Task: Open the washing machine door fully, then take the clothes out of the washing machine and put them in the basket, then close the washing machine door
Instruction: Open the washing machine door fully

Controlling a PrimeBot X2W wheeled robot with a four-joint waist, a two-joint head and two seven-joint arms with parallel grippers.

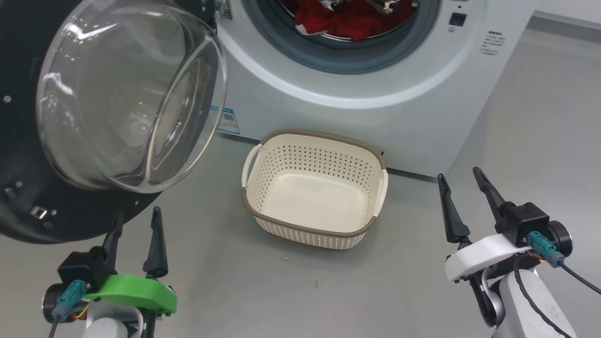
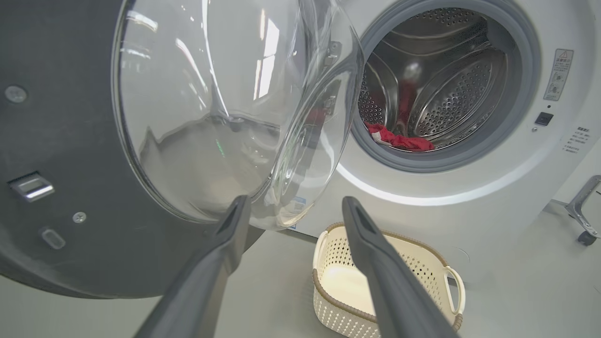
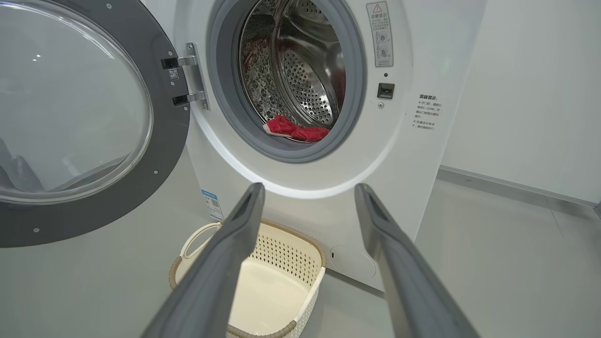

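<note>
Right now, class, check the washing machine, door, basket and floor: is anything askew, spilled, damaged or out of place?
Nothing stands out. The washing machine door hangs open and intact, the clothes lie inside the washing machine, and the basket stands upright and empty before it.

Left hand (image 1: 138, 211), right hand (image 1: 458, 172): both splayed.

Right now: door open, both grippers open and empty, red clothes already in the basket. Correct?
No. The clothes lie in the washing machine, not the basket, which is empty, as the right wrist view shows. The door is open, left gripper and right gripper open and empty: correct.
</note>
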